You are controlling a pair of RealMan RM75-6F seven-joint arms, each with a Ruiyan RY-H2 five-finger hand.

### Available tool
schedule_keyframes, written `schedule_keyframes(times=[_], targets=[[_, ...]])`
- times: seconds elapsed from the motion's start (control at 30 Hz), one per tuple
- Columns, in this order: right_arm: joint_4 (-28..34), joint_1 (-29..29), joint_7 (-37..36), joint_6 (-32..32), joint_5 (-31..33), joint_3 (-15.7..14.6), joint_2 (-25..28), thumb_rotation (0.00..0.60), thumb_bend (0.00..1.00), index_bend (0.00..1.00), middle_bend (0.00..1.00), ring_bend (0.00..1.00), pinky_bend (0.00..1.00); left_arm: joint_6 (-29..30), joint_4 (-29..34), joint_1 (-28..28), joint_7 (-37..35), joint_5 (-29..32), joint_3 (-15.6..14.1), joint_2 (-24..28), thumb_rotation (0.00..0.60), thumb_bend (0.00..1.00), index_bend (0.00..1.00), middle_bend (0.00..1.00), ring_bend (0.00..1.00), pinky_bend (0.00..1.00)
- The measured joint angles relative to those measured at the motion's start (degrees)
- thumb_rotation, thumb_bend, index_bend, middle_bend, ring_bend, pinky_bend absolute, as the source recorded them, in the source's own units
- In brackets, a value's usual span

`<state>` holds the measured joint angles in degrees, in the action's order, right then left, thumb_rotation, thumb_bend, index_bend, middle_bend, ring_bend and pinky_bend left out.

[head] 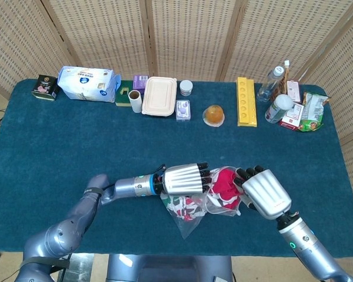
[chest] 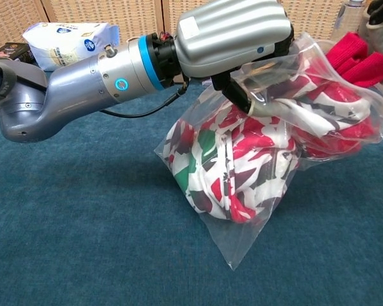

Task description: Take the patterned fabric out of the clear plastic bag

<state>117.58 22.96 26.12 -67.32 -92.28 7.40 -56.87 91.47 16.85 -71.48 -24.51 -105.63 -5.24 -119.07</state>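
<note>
The clear plastic bag (chest: 237, 243) lies at the table's near middle, its lower corner pointing toward me. Inside it sits the patterned fabric (chest: 225, 167), red, white and green, and its red end (chest: 356, 58) pokes out of the bag's mouth on the right. My left hand (chest: 233, 33) grips the bag's upper edge from the left, also seen from above as my left hand (head: 185, 179) over the bag (head: 187, 218). My right hand (head: 262, 192) is against the red end (head: 225, 183), its fingertips (head: 248, 173) on the cloth. Whether they pinch it is hidden.
Along the far edge stand a tissue pack (head: 87, 83), a white lidded box (head: 159, 96), an orange on a dish (head: 213, 114), a yellow tray (head: 246, 101), bottles (head: 271, 83) and snack packets (head: 307, 111). The teal tablecloth (head: 59, 147) is bare around the bag.
</note>
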Motion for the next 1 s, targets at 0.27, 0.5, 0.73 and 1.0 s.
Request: schedule_keyframes(times=[0.27, 0.5, 0.73, 1.0], targets=[[0.1, 0.1, -1.2, -0.5, -0.3, -0.6, -1.0, 0.6, 0.38, 0.67, 0.47, 0.58, 0.56, 0.6, -0.1, 0.4, 0.2, 0.4, -0.2, 0.5, 0.6, 0.25, 0.9, 0.75, 0.68, 0.6], [0.7, -0.4, -1.3, -2.2, -1.2, -0.9, -0.6, 0.6, 0.38, 0.66, 0.47, 0.58, 0.56, 0.4, -0.1, 0.5, 0.3, 0.6, -0.5, 0.7, 0.6, 0.25, 0.9, 0.75, 0.68, 0.6], [0.7, -0.4, -1.6, -2.6, -1.4, -0.9, -0.4, 0.6, 0.44, 0.48, 0.42, 0.57, 0.56, 1.1, 0.0, 0.4, 0.5, 0.4, -0.9, 0.9, 0.6, 0.25, 0.9, 0.75, 0.68, 0.59], [-0.1, -1.0, -1.8, -4.6, -1.0, 0.0, 1.6, 0.6, 0.38, 0.15, 0.31, 0.48, 0.47, 1.7, 0.0, 0.4, 0.8, 0.3, -1.2, 1.4, 0.6, 0.25, 0.9, 0.75, 0.67, 0.59]])
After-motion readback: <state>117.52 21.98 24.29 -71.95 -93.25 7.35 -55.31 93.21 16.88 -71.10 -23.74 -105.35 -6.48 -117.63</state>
